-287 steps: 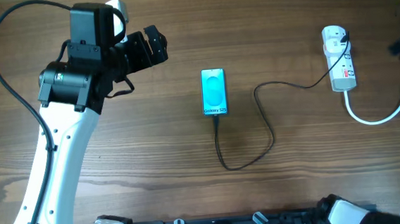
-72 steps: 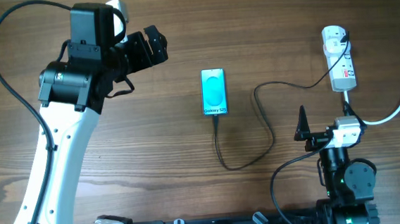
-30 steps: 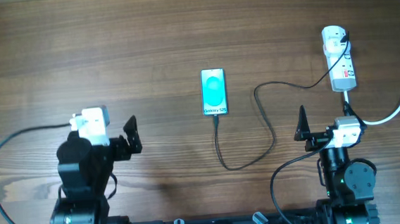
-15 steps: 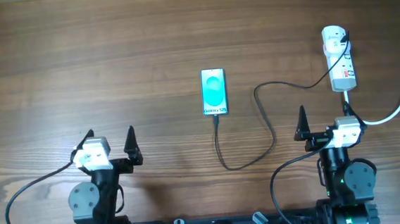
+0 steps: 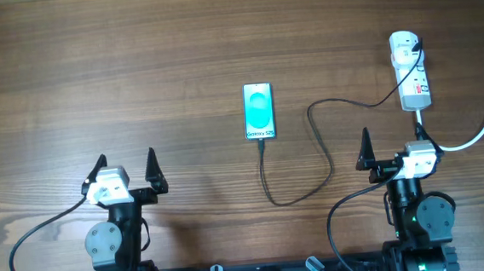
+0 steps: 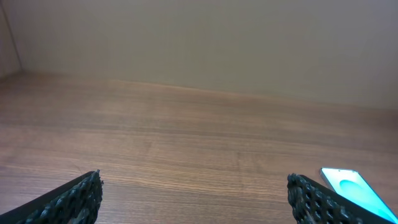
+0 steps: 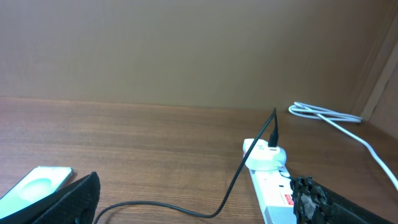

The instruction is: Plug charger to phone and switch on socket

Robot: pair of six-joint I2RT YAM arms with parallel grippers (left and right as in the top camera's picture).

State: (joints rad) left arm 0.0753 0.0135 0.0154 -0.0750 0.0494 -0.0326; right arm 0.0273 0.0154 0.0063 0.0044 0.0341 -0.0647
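Two end effectors hover well above the near edge of the tabletop point(image 5: 176, 46). The left end effector point(image 5: 126, 161) and the right end effector point(image 5: 392, 142) both have their fingers spread wide and grasp nothing, as each wrist view confirms.

We see the phone point(image 5: 258, 110) lying flat in the middle of the tabletop, about midway between the two arms. Its screen is lit and its long axis runs away from us. The charger point(image 5: 262, 164) meets the phone's near short edge, loops right across the wood, and climbs to the far end of the socket point(image 5: 411, 72). We cannot tell from here whether the tip is fully seated.

The socket lies to the far right, almost straight ahead of the right end effector and well apart from it. Its long axis also points away from us, with the red-marked end nearer. A thick white cord point(image 5: 465, 143) leaves that near end and curves off to the right.

We judge that any press on the switch falls to the right arm, which is far nearer than the left. It would be a forward reach along the strip's own length. We cannot read the switch's position.
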